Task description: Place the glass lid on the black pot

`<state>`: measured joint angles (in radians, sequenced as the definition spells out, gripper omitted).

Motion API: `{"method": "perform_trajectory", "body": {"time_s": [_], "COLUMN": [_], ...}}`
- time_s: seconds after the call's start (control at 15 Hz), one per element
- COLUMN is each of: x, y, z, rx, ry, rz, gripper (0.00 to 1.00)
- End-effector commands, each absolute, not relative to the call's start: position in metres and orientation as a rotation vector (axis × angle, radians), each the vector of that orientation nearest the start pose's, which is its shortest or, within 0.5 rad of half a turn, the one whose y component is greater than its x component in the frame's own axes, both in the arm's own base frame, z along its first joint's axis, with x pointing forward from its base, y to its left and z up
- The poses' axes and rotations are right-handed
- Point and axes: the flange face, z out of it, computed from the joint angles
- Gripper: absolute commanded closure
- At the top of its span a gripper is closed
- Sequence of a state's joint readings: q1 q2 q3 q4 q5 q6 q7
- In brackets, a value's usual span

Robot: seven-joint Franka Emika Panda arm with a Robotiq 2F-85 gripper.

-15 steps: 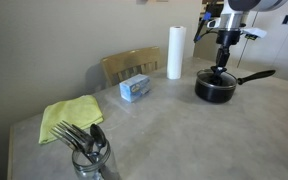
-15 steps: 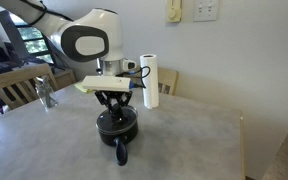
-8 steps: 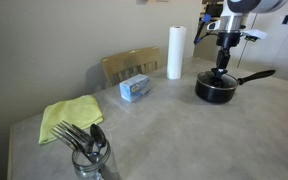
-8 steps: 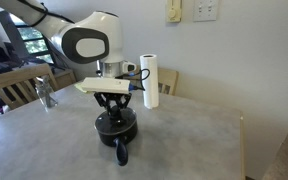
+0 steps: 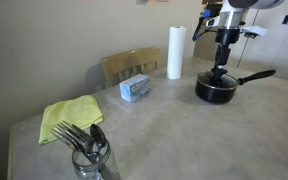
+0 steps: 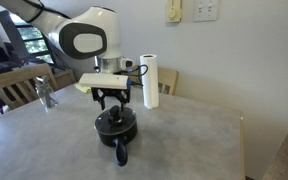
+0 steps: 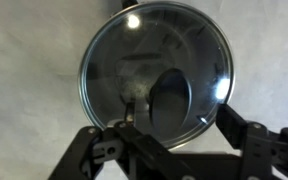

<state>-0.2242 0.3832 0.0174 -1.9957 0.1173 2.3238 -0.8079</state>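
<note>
The black pot [image 5: 215,89] [image 6: 115,127] stands on the table in both exterior views, its long handle [image 5: 256,75] sticking out sideways. The glass lid [image 7: 156,65] lies flat on the pot's rim and fills the wrist view, with its dark knob [image 7: 170,100] at the centre. My gripper [image 5: 221,67] [image 6: 115,104] [image 7: 164,125] hangs just above the lid. Its jaws stand open, one on each side of the knob, and hold nothing.
A white paper towel roll [image 5: 175,52] [image 6: 150,80] stands behind the pot. A blue box [image 5: 135,88], a green cloth [image 5: 70,116] and a glass jar of cutlery [image 5: 89,150] sit further along the table. Wooden chairs [image 5: 129,65] [image 6: 24,88] stand at its edges.
The jaws have opened and let go of the lid's knob. The gripper has risen slightly off the lid, which stays on the pot.
</note>
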Motion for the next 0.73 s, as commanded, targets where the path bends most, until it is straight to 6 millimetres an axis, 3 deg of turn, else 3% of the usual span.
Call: {"method": "perform_trajectory", "body": {"time_s": [0.0,0.27,0.33,0.47,0.67], "x": [0.585,0.587,0.595,0.596,0.594], "y": [-0.102,-0.064,-0.079,-0.062,-0.06], "z": [0.295,0.315,0.309,0.315,0.314], "rx": [-2.929,-2.976,-2.965,-2.973,-2.975], "ry": [-0.759,-0.665,-0.718,-0.688,-0.679], "rz": [-0.013,-0.076,-0.067,-0.075,-0.069], "gripper": [0.0,0.0,0.0,0.0,0.0]}}
